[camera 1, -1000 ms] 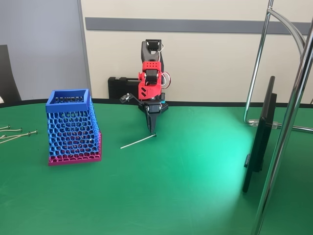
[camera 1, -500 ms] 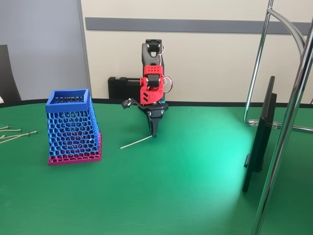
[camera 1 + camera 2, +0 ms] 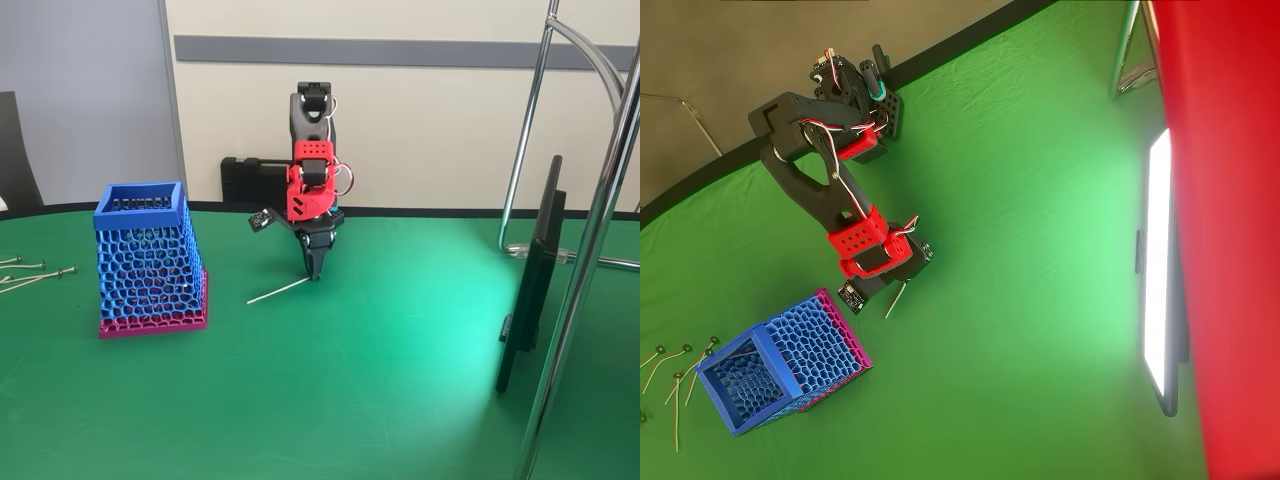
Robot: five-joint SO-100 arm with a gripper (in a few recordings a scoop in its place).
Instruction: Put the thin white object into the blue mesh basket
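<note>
gripper jaw gap: too small to tell | thin white object head: hidden

Black and red arm standing at upper centre of the fixed view, folded over and pointing straight down. Gripper near the frame's middle, black fingers narrowing to one tip close to the surface. Seen at upper left in the overhead view, wrist red.

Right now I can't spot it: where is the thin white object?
In the fixed view the thin white object lies on the green table, right of the blue mesh basket, its right end at the fingers.
</note>
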